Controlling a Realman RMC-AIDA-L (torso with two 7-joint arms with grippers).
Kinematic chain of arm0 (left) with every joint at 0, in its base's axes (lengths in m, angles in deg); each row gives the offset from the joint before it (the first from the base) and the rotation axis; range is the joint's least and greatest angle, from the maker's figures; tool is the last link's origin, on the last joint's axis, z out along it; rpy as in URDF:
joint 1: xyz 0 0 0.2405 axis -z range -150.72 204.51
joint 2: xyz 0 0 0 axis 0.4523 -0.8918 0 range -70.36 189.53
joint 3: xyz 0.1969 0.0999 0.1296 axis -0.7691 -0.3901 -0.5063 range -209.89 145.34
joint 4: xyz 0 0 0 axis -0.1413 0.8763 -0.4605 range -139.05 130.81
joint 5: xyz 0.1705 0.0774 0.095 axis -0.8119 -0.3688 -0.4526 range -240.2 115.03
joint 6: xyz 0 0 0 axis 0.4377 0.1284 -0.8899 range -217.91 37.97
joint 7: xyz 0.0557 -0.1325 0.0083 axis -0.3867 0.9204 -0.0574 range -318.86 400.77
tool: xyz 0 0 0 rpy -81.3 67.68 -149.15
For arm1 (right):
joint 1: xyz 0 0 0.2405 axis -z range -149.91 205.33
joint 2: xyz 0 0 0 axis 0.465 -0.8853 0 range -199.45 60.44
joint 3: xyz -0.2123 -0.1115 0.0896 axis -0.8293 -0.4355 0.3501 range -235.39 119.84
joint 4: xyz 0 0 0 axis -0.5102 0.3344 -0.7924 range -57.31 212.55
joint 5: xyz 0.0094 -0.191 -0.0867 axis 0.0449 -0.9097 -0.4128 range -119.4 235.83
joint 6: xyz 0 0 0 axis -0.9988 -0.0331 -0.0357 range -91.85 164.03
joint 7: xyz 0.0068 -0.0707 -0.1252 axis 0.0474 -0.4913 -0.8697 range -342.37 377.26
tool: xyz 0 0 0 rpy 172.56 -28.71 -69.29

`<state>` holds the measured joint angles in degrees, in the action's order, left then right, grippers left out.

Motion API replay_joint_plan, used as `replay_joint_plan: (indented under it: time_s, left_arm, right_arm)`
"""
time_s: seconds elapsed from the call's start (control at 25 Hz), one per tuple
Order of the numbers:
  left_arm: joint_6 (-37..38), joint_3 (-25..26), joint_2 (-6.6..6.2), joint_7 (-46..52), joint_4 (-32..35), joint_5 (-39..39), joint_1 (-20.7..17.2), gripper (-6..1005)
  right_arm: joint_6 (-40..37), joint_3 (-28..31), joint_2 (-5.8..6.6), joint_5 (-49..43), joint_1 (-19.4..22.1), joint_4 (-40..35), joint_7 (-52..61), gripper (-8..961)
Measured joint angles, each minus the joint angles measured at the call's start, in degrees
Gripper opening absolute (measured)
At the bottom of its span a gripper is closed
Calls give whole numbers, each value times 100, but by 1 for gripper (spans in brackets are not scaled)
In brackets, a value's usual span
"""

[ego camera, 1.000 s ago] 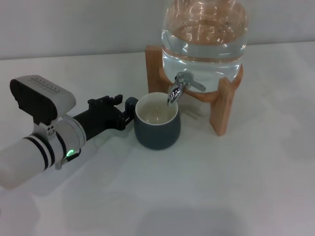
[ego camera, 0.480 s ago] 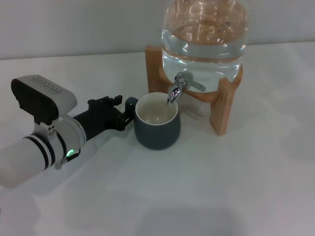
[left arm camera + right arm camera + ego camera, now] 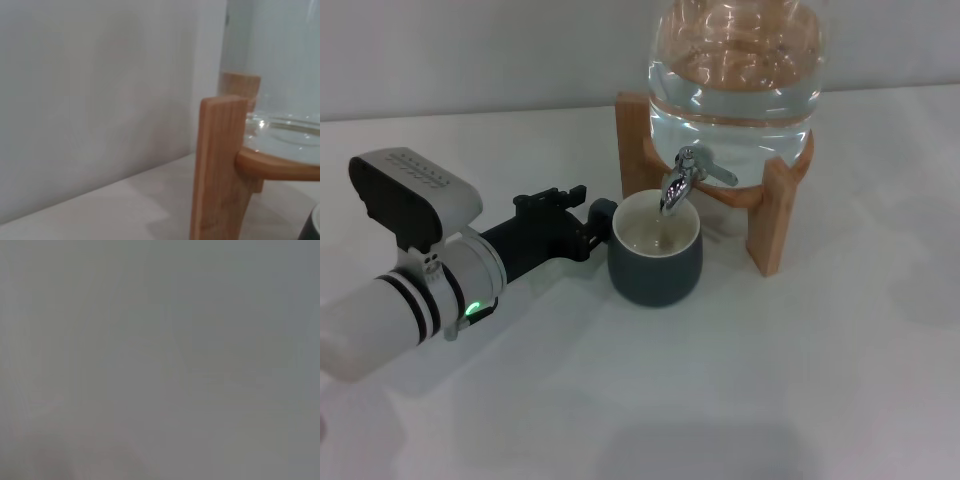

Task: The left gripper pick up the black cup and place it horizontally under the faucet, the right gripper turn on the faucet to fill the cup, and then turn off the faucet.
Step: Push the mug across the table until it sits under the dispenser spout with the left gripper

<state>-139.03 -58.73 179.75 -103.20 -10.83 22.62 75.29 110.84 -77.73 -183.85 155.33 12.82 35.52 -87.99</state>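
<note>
Head view shows the left gripper point(image 3: 592, 222) clamped on the handle of the black cup point(image 3: 655, 263), which sits on the white table point(image 3: 770, 370) right under the faucet point(image 3: 682, 180). If the cup slides off to the side, water could splash on the table. Left wrist view shows the wooden stand point(image 3: 220, 165) up close. Right gripper is not seen anywhere

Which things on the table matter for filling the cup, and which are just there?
In the job:
- black cup, under the spout
- faucet on the glass jar
- left claw, at the cup's handle

Just there:
- wooden stand, only carrying the jar
</note>
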Motion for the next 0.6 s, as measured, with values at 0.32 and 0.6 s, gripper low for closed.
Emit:
replay_joint_plan:
  time_s: [0.32, 0.6]
  left_arm:
    - [2, 32, 2, 3, -9, -139, -18, 469]
    - [74, 5, -12, 1, 34, -147, -100, 468]
  right_arm:
    - [-35, 0, -7, 0, -40, 0, -3, 840]
    - [-53, 0, -9, -1, -77, 0, -3, 840]
